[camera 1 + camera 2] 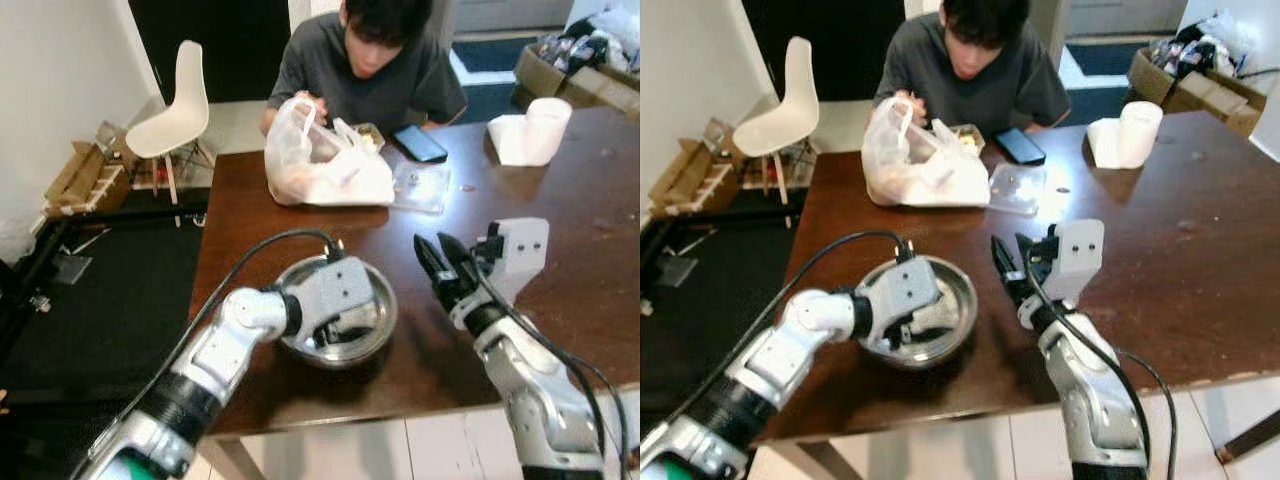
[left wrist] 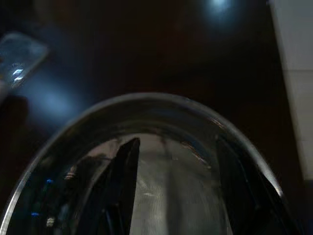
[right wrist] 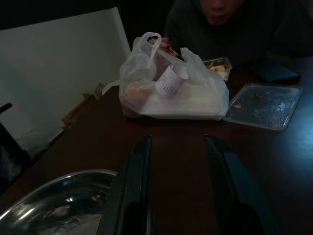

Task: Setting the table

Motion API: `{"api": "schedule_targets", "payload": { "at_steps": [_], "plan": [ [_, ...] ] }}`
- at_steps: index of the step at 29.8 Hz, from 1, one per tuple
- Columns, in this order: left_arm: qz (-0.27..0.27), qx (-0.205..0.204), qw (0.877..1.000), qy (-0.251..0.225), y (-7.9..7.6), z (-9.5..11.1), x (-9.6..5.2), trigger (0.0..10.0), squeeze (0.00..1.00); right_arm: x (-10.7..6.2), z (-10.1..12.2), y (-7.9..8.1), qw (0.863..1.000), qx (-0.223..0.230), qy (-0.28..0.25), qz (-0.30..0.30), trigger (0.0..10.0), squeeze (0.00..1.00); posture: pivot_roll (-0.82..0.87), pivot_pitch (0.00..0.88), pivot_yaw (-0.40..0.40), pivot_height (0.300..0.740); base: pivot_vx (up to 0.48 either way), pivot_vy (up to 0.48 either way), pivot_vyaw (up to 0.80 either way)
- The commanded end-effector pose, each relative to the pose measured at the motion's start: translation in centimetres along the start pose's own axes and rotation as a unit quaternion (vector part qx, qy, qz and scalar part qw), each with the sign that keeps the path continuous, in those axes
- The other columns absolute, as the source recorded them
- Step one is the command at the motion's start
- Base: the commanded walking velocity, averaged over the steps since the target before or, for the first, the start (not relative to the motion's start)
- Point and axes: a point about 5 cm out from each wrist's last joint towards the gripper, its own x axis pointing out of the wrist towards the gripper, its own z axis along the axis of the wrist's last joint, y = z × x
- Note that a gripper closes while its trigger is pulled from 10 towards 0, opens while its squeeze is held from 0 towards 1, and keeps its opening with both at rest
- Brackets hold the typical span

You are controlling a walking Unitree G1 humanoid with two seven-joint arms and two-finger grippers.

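At the near edge of the dark brown wooden table (image 1: pixel 560 210), the round shiny steel bowl (image 1: pixel 375 335) sits partly hidden by the left gripper (image 2: pixel 171 196), whose white wrist block covers the bowl's near-left rim in the head views. The left wrist view is dark: one black finger (image 2: pixel 124 181) shows clearly inside the bowl, the other is a dim shape against the inner wall on the far side, cut off by the frame edge. The two fingers stand apart, and whether they press on the steel cannot be made out.

To the left of the table, on the floor, stand a white moulded plastic chair (image 1: pixel 178 105) and a flat brown cardboard box (image 1: pixel 85 175); its contents are too small to tell.

Beyond the bowl, across the table, lies a white crumpled plastic carrier bag (image 1: pixel 325 165) with a paper slip showing through it. Just right of the bag lies a clear flat plastic lid (image 1: pixel 420 187), and behind that a black phone (image 1: pixel 420 143). A seated person in a dark grey t-shirt (image 1: pixel 365 70) has a hand at the bag's handles; an open food tub beside the bag is largely hidden by it.

Just right of the bowl, the right gripper (image 1: pixel 447 268) hovers above bare wood, its long black fingers parted and holding nothing. Further right, near the far edge, lies a white paper roll (image 1: pixel 535 130).
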Motion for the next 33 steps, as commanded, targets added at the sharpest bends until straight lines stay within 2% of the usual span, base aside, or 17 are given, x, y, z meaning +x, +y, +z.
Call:
{"api": "schedule_targets", "payload": {
  "at_steps": [1, 2, 3, 4, 7, 8, 9, 13, 14, 16, 18, 19, 20, 21, 24, 31, 33],
  "plan": [
    [0.002, -0.035, 0.999, -0.006, -0.5, 0.0, -0.1, 10.0, 0.0, -0.2, -0.2, 0.5, 0.999, -0.003, 0.016, 0.03, 10.0, 0.0, -0.1, 0.0, 0.147, 0.74, 0.0, 0.0, 0.0],
    [0.002, -0.035, 0.999, -0.006, -0.5, 0.0, -0.1, 10.0, 0.0, -0.2, -0.2, 0.5, 0.999, -0.003, 0.016, 0.03, 10.0, 0.0, -0.1, 0.0, 0.147, 0.74, 0.0, 0.0, 0.0],
    [0.044, -0.047, 0.998, -0.013, 0.6, 0.2, -0.3, 10.0, 0.0, -0.3, -0.3, 0.5, 0.999, -0.007, 0.02, 0.038, 10.0, 0.0, -0.1, 0.0, 0.144, 0.74, 0.0, 0.0, 0.0],
    [0.044, -0.047, 0.998, -0.013, 0.6, 0.2, -0.3, 10.0, 0.0, -0.3, -0.3, 0.5, 0.999, -0.007, 0.02, 0.038, 10.0, 0.0, -0.1, 0.0, 0.144, 0.74, 0.0, 0.0, 0.0],
    [0.217, -0.025, 0.975, -0.039, 5.7, 1.2, -2.7, 10.0, 0.0, -0.5, -0.6, 1.2, 0.996, -0.021, 0.047, 0.07, 10.0, 0.0, -0.1, 0.0, 0.139, 0.74, 0.0, 0.0, 0.0],
    [0.217, -0.025, 0.975, -0.039, 5.7, 1.2, -2.7, 10.0, 0.0, -0.5, -0.6, 1.2, 0.996, -0.021, 0.047, 0.07, 10.0, 0.0, -0.1, 0.0, 0.139, 0.74, 0.0, 0.0, 0.0],
    [0.245, -0.014, 0.969, -0.039, 6.5, 1.4, -3.4, 10.0, 0.0, -0.6, -0.7, 1.3, 0.995, -0.024, 0.058, 0.078, 10.0, 0.0, -0.1, 0.0, 0.139, 0.74, 0.0, 0.0, 0.0],
    [0.345, 0.031, 0.937, -0.055, 9.6, 3.1, -8.5, 10.0, 0.0, -1.9, -2.8, 2.1, 0.984, -0.03, 0.135, 0.112, 10.0, 0.0, -0.1, 0.0, 0.13, 0.74, 0.0, 0.0, 0.0],
    [0.345, 0.031, 0.937, -0.055, 9.6, 3.1, -8.5, 10.0, 0.0, -1.9, -2.8, 2.1, 0.984, -0.03, 0.135, 0.112, 10.0, 0.0, -0.1, 0.0, 0.13, 0.74, 0.0, 0.0, 0.0],
    [0.357, 0.041, 0.932, -0.054, 10.1, 3.3, -9.6, 10.0, 0.0, -1.9, -3.1, 2.1, 0.984, -0.025, 0.141, 0.108, 10.0, 0.0, -0.1, 0.0, 0.129, 0.74, 0.0, 0.0, 0.0],
    [0.385, 0.064, 0.92, -0.041, 10.7, 3.5, -11.7, 10.0, 0.0, -1.8, -3.8, 2.2, 0.983, -0.021, 0.153, 0.102, 10.0, 0.0, -0.09, 0.0, 0.126, 0.74, 0.0, 0.0, 0.0],
    [0.385, 0.064, 0.92, -0.041, 10.7, 3.5, -11.7, 10.0, 0.0, -1.8, -3.8, 2.2, 0.983, -0.021, 0.153, 0.102, 10.0, 0.0, -0.09, 0.0, 0.126, 0.74, 0.0, 0.0, 0.0],
    [0.404, 0.074, 0.911, -0.033, 11.1, 3.5, -12.8, 10.0, 0.0, -1.6, -4.2, 2.0, 0.982, -0.028, 0.162, 0.094, 10.0, 0.0, -0.09, 0.0, 0.122, 0.74, 0.0, 0.0, 0.0],
    [0.404, 0.074, 0.911, -0.033, 11.1, 3.5, -12.8, 10.0, 0.0, -1.6, -4.2, 2.0, 0.982, -0.028, 0.162, 0.094, 10.0, 0.0, -0.09, 0.0, 0.122, 0.74, 0.0, 0.0, 0.0],
    [0.437, 0.09, 0.895, -0.021, 11.6, 3.5, -14.7, 10.0, 0.0, -1.2, -5.0, 1.7, 0.979, -0.049, 0.179, 0.085, 10.0, 0.0, -0.08, 0.0, 0.114, 0.74, 0.0, 0.0, 0.0],
    [0.448, 0.081, 0.891, -0.009, 11.1, 2.8, -15.6, 10.0, 0.0, -0.4, -4.5, 0.0, 0.979, -0.109, 0.168, 0.034, 10.0, 0.0, -0.08, 0.0, 0.11, 0.74, 0.0, 0.0, 0.0],
    [0.447, 0.08, 0.891, -0.009, 11.0, 2.7, -15.6, 10.0, 0.0, -0.3, -4.5, -0.3, 0.98, -0.11, 0.165, 0.028, 10.0, 0.0, -0.08, 0.0, 0.11, 0.74, 0.0, 0.0, 0.0]
  ]
}}
